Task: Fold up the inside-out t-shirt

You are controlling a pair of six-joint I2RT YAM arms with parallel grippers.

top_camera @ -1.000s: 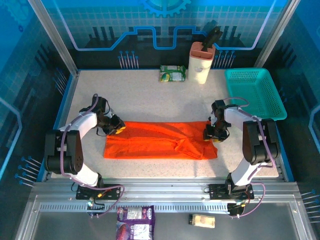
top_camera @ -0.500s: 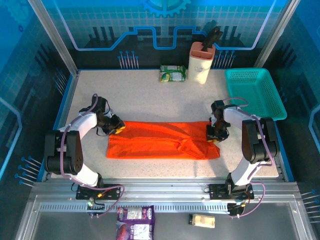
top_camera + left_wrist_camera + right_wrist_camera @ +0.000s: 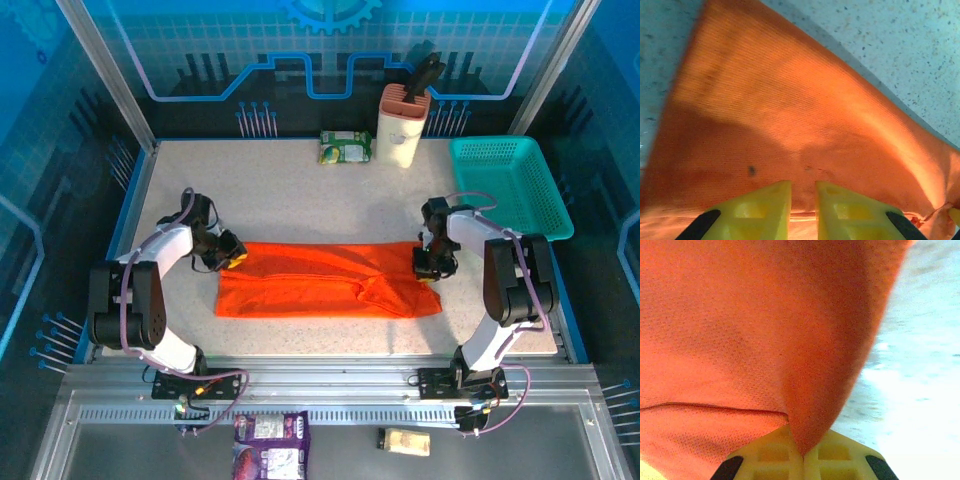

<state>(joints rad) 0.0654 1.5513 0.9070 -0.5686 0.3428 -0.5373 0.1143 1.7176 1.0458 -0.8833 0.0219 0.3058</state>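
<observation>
**One orange t-shirt [image 3: 320,280], folded into a long strip, pinched at its right end.**

It lies on the near half of the tabletop [image 3: 300,190], its long axis parallel to the near edge. The left fingers [image 3: 760,210], nearly together, hover empty over its far left corner, so the cloth runs rightward from them. The right fingers [image 3: 775,455], pressed tight, nip the middle of its right edge, with the cloth running leftward. Each arm is nearest its own end, so the next fold likely turns on carrying both ends evenly toward the near edge. Count: one t-shirt, two sets of fingers, one teal basket [image 3: 500,141] at the far right corner, one white holder [image 3: 403,125] and one green packet [image 3: 346,146] by the far edge.
</observation>
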